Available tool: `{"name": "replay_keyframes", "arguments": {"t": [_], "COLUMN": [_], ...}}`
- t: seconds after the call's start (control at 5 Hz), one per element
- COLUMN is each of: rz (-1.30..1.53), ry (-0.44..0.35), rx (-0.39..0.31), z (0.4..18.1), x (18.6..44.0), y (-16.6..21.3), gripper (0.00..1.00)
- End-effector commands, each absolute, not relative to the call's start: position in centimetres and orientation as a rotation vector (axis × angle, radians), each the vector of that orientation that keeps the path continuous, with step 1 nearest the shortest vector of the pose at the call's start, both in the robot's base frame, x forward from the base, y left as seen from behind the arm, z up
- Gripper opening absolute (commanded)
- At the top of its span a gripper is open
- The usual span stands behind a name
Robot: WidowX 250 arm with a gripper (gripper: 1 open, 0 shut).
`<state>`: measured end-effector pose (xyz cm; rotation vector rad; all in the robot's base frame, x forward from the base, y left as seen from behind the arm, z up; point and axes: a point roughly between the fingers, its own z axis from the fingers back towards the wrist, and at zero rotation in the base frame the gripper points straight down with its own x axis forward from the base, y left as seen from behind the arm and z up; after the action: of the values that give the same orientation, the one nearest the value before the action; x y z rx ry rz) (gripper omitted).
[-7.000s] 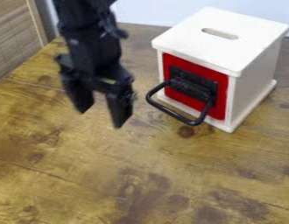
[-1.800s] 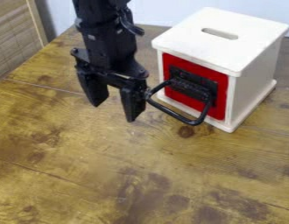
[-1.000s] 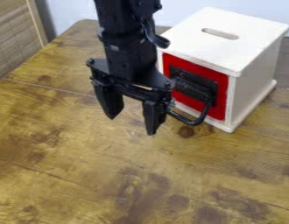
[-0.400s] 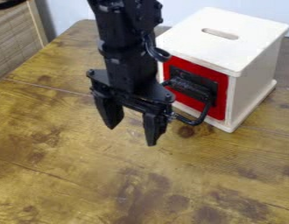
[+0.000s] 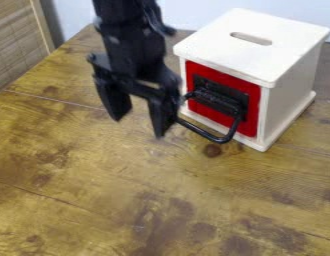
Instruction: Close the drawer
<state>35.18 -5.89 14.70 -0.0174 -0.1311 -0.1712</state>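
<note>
The drawer (image 5: pixel 219 98) is a red front panel with a black inset, set in a cream wooden cube (image 5: pixel 261 50). Its large black loop handle (image 5: pixel 205 128) sticks out toward the lower left and hangs just above the table. The panel looks about flush with the cube face. My black gripper (image 5: pixel 137 115) hangs to the left of the handle, fingers pointing down and spread open with nothing between them. The right finger (image 5: pixel 162 113) stands close beside the handle's left end; whether it touches is unclear because of blur.
The wooden table (image 5: pixel 128 200) stretches in front and to the left. A slatted wooden panel (image 5: pixel 14 40) stands at the far left edge. The cube's top has a slot (image 5: pixel 252 39).
The gripper came in from the left toward the handle over several seconds, reached lower right in front of the drawer, and in the last half second pulled back up and left. It stays open.
</note>
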Motion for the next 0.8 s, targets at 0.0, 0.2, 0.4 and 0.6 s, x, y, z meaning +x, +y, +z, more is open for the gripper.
{"name": "replay_keyframes", "arguments": {"t": [0.0,0.2,0.4,0.6], "rz": [-0.146,-0.126,-0.145,-0.181], "ry": [-0.163,-0.152,-0.157,-0.156], "rx": [-0.016,-0.009,-0.006,-0.006], "z": [15.72,15.31,15.05,15.44], "x": [35.26,34.95,34.96,35.09], "y": [-4.28,-3.43,-3.43,-4.19], "gripper": [1.00,1.00,1.00,1.00]}}
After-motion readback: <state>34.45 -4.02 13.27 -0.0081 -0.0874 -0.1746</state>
